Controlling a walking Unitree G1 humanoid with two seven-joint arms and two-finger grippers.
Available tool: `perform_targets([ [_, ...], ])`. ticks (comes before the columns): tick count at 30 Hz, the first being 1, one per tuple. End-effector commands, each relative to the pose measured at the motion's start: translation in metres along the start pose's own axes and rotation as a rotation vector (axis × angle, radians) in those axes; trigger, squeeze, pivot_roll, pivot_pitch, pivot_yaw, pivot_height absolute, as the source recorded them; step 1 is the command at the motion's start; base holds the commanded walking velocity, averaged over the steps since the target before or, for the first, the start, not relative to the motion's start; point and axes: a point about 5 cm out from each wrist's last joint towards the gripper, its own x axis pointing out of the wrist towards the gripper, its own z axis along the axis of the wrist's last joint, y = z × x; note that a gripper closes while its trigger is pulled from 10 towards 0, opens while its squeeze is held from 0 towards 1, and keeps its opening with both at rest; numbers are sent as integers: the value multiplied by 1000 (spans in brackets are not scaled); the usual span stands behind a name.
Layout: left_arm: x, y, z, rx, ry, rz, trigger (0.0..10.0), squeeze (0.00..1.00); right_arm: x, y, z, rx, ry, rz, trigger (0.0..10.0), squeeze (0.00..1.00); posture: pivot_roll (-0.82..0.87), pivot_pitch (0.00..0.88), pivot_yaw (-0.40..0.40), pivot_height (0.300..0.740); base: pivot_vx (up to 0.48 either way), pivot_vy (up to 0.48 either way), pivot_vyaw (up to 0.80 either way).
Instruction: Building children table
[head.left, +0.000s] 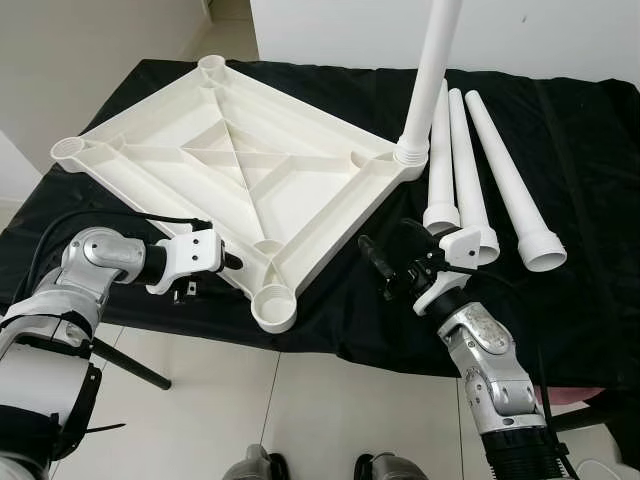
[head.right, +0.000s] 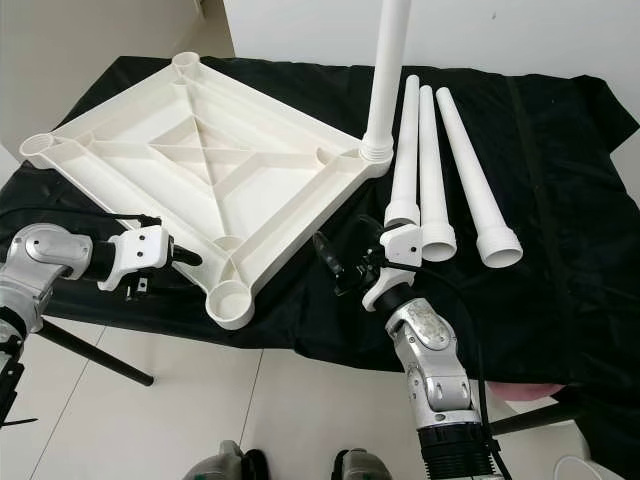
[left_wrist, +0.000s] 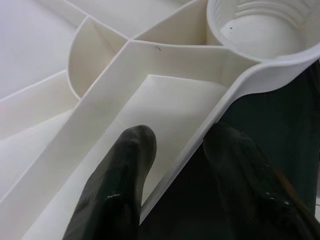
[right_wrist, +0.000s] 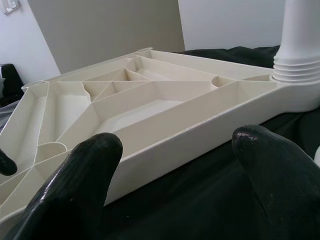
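Tabletop (head.left: 230, 165): white moulded plastic slab lying upside down on the black cloth (head.left: 580, 150), its underside showing raised ribs that cross in triangles and diagonals; smooth, slightly glossy, with a round threaded socket at each corner.
Near socket (head.left: 274, 305): open cup-shaped ring at the corner closest to the robot, reaching the cloth's front edge.
Fitted leg (head.left: 432, 80): one tapering white tube standing upright in the right-hand corner socket, ridged collar at its base.
Loose legs (head.left: 470, 170): three more white tapered tubes lying side by side on the cloth just right of the tabletop, wide hollow ends toward the robot.
Left gripper (left_wrist: 175, 165): at the tabletop's near-left edge beside the near socket; its two black, rubbery fingers (left_wrist: 117, 190) are parted and straddle the thin outer wall, one inside the rib pocket, one outside over the cloth. Whether they press the wall cannot be told.
Right gripper (head.left: 385, 265): over the cloth just off the tabletop's near-right edge, close to the loose legs; fingers spread wide, holding nothing.
Floor (head.left: 250, 400): pale glossy tiles below the cloth.
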Motion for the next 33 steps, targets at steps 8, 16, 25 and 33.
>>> perform_targets([
  [8,6,-16,-17,-119,17,-5,549,0,-1,3,0,5,5,-1,10000,0,-85,155,98,740,0,0,0],
  [16,10,-13,-15,-144,-36,60,1098,0,1,3,0,6,4,1,10000,0,-83,157,96,740,0,0,0],
  [25,31,-11,-2,-187,-182,139,0,0,2,3,0,6,3,-1,10000,0,-84,156,91,740,0,0,0],
  [33,67,-10,39,-137,-415,171,5922,0,4,4,1,8,-1,2,10000,0,-82,153,86,740,0,0,0],
])
